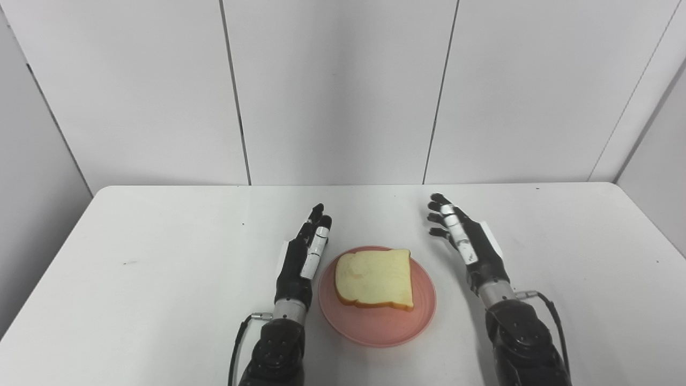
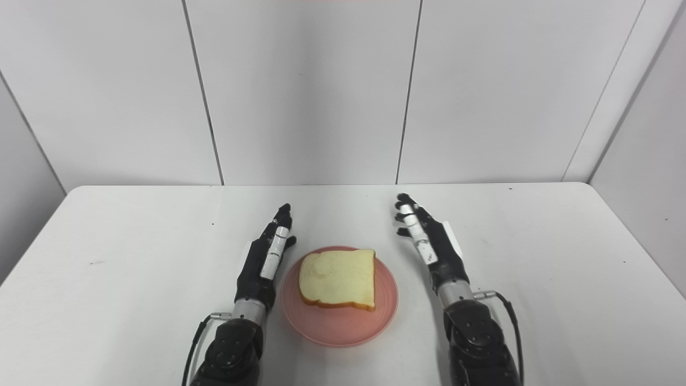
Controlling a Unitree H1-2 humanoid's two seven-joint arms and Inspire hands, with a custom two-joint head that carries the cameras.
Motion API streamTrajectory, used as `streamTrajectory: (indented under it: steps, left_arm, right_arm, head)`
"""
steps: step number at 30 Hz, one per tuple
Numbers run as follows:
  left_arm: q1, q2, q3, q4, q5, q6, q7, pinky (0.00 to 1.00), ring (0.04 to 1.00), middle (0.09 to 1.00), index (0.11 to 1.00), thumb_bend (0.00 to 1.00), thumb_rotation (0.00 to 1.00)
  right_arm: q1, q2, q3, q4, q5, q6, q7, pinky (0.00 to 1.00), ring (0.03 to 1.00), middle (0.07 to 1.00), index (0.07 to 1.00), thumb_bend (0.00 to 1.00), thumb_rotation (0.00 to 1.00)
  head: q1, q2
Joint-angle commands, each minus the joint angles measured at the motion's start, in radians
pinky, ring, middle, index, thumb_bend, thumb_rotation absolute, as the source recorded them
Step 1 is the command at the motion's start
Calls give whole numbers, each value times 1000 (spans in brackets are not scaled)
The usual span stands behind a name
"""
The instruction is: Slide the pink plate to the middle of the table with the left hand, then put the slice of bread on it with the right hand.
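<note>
1. Filling the lower half of both views, the white bench [image 1: 161, 241] ran back to a wall of pale panels [image 1: 337, 91] and carried everything else.
2. Near the bench's front edge, about midway across, sat the pink plate [image 1: 375, 324], round and flat on the surface.
3. On the plate lay the slice of bread [image 1: 375, 279], flat, its crust toward the robot, resting on the plate's far part so that the near part was bare.
4. Just beside the plate's left rim stood the left hand [image 1: 303, 257], its fingers straight, close together and pointing away from the robot; it held nothing, and whether it touched the rim I could not tell.
5. To the right of the plate, apart from it, was the right hand [image 1: 469, 241], fingers spread and slightly curled, holding nothing.
6. The right eye view showed a narrow strip of bench between the left hand [image 2: 262, 262] and the plate [image 2: 337, 327] more plainly than the left eye view did.
</note>
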Motion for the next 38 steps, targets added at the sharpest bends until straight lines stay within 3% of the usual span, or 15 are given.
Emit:
streamTrajectory:
  steps: [1, 8, 13, 19, 38]
  left_arm:
    - [45, 11, -1, 33, 15, 36, 24, 999, 1000, 1000, 918, 740, 885]
    - [42, 10, 0, 43, 13, 32, 17, 1000, 1000, 1000, 909, 741, 876]
    - [43, 7, 6, 37, 3, 41, 14, 1000, 1000, 999, 904, 725, 868]
    - [48, 6, 4, 26, 2, 49, 13, 1000, 1000, 985, 897, 731, 875]
    - [50, 12, 3, 28, -10, 61, 2, 919, 927, 922, 911, 732, 898]
  right_arm:
    - [-6, 10, -6, -43, 28, 2, -21, 806, 855, 872, 862, 838, 1000]
    - [24, 29, 0, -39, 61, -12, -55, 828, 866, 871, 849, 822, 1000]
    - [43, 60, -11, -16, 110, -61, -73, 836, 874, 868, 853, 819, 972]
    - [63, 87, -13, -2, 158, -76, -77, 860, 884, 883, 870, 855, 989]
    - [66, 72, 16, -10, 142, -72, -81, 851, 872, 863, 864, 838, 979]
  head:
    - [1, 2]
    - [1, 2]
    - [-1, 3]
    - [0, 6]
    - [-1, 9]
